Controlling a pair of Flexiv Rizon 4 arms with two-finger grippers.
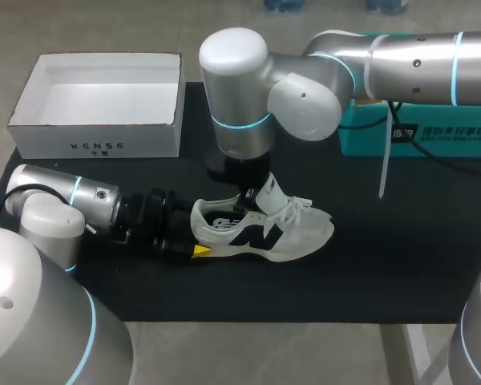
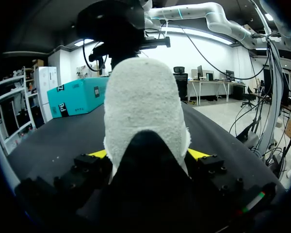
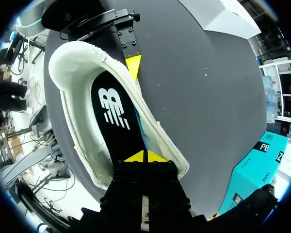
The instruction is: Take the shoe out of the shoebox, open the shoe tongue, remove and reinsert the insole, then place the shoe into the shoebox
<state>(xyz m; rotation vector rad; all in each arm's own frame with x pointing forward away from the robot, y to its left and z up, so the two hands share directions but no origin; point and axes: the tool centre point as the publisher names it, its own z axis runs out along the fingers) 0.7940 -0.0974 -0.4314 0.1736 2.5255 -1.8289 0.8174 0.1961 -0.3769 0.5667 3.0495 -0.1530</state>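
Shoe (image 1: 264,228) stands on the black mat (image 1: 369,273), near the shoebox (image 1: 96,146) (not in it). Your left gripper (image 2: 148,154) clamps the heel, likely to steady it while your right gripper (image 3: 145,156), reaching inside, is shut near the tongue.

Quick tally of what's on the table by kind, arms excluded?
Boxes: 2 (white shoebox, teal box)
Shoes: 1 (shoe)
Insoles: 1 (black insole, lying inside the shoe)
Total: 4
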